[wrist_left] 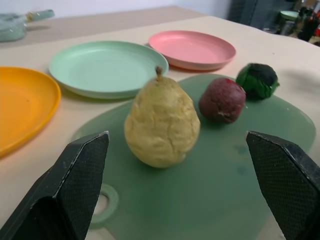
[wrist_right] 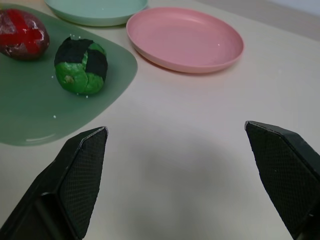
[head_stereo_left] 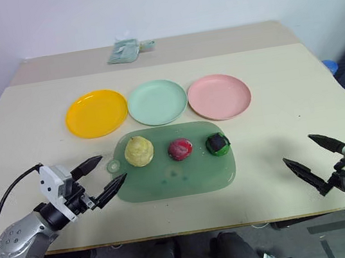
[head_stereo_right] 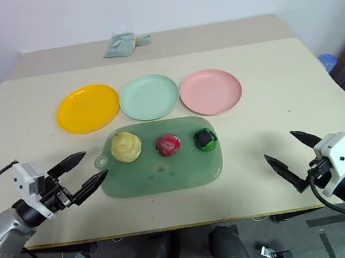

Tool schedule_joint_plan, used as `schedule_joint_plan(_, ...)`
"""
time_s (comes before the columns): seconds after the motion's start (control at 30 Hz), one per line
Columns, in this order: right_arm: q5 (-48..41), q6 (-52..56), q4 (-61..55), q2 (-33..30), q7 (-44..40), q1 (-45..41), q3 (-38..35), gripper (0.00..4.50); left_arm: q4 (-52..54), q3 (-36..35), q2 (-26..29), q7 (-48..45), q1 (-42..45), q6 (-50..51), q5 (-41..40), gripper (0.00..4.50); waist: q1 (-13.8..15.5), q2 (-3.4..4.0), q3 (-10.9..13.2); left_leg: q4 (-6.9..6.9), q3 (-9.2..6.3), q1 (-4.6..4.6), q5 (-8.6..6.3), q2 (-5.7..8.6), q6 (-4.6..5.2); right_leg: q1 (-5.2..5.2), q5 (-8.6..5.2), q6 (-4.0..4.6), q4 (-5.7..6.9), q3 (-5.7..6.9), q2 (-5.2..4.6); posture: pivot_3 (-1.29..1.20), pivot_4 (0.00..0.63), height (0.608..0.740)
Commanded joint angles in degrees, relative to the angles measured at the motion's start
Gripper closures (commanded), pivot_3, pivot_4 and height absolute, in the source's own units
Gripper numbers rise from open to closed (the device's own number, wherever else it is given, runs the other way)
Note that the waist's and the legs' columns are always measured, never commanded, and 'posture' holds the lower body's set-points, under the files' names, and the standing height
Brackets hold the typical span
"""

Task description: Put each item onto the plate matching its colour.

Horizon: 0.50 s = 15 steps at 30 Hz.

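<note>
The plates are orange-yellow [head_stereo_left: 96, 113], mint green [head_stereo_left: 157, 102] and pink [head_stereo_left: 219, 96]. The pear [head_stereo_left: 139, 151] is pale yellow, the fruit [head_stereo_left: 180, 148] glossy red-magenta, the chunk [head_stereo_left: 217, 144] green with black patches. The mat [head_stereo_left: 186, 177] is translucent green, the table [head_stereo_left: 284, 93] beige.

Three plates are set in a row across the middle of the surface [head_stereo_left: 286, 105]: the orange-yellow plate [head_stereo_left: 96, 113] at the left, the mint green plate [head_stereo_left: 157, 102] in the centre, the pink plate [head_stereo_left: 219, 96] at the right, each just beside its neighbour. Just in front of them a mat [head_stereo_left: 176, 174] is laid flat. On its far half three items are lined up apart from one another: the pear [head_stereo_left: 139, 151] at the left, the roundish fruit [head_stereo_left: 180, 148] in the middle, the chunk [head_stereo_left: 217, 144] at the right. Near the far edge, behind the plates, a small plastic packet is placed.
</note>
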<state>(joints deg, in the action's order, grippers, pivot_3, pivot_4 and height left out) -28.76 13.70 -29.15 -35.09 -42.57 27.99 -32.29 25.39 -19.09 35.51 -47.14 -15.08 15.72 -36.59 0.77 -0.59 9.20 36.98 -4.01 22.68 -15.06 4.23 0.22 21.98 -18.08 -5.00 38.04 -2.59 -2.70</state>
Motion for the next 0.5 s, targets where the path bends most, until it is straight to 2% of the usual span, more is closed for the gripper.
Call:
schedule_joint_plan(0.03,-1.1,-1.7,-1.4,0.1,-0.8,-0.1,-1.9,0.0,1.5,-1.2,-0.3,0.3,0.0,-1.8,0.6,0.04,0.0,0.0,0.0,0.0,0.0,0.0,0.0,0.0,0.0,0.0,0.0,0.0,0.0,0.0,0.0,0.0,0.15,0.74)
schedule_joint_plan(0.27,-0.7,-2.6,2.0,-1.1,-2.7,-3.7,-0.2,0.0,1.8,-0.7,-0.8,2.2,0.1,-1.6,1.9,0.04,0.0,0.0,0.0,0.0,0.0,0.0,-0.01,0.0,0.01,0.0,0.0,0.0,-0.01,0.0,0.0,0.0,0.15,0.74)
schedule_joint_plan(0.5,-0.9,-5.3,2.7,-0.8,-6.9,-8.0,5.2,0.0,2.9,1.1,-2.1,6.4,1.6,1.0,2.4,0.04,0.0,0.01,0.0,-0.01,0.0,0.0,0.0,0.0,0.01,0.0,0.0,0.0,-0.02,0.0,0.0,0.0,0.15,0.74)
